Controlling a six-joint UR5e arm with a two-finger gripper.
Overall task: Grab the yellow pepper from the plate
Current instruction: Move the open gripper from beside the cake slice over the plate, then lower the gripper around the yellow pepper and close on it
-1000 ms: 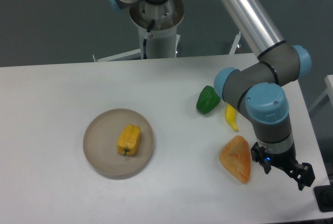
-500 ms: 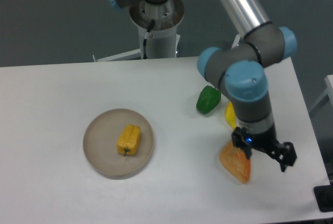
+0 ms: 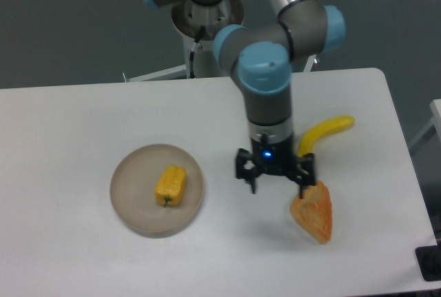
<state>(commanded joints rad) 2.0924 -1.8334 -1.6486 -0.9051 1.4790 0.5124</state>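
The yellow pepper (image 3: pixel 171 185) lies on its side in the middle of the round beige plate (image 3: pixel 131 207) at the left of the white table. My gripper (image 3: pixel 276 187) hangs above the table to the right of the plate, about a plate's width from the pepper. Its fingers (image 3: pixel 252 184) are spread wide and nothing is between them. The green pepper is hidden behind the arm.
A yellow banana (image 3: pixel 324 134) lies right of the arm. An orange wedge-shaped piece (image 3: pixel 313 213) lies just below and right of the gripper. The robot base (image 3: pixel 205 28) stands behind the table's far edge.
The arm has swung left from the table's right edge, past the orange wedge, toward the plate. The banana now shows; the green pepper is covered by the arm.
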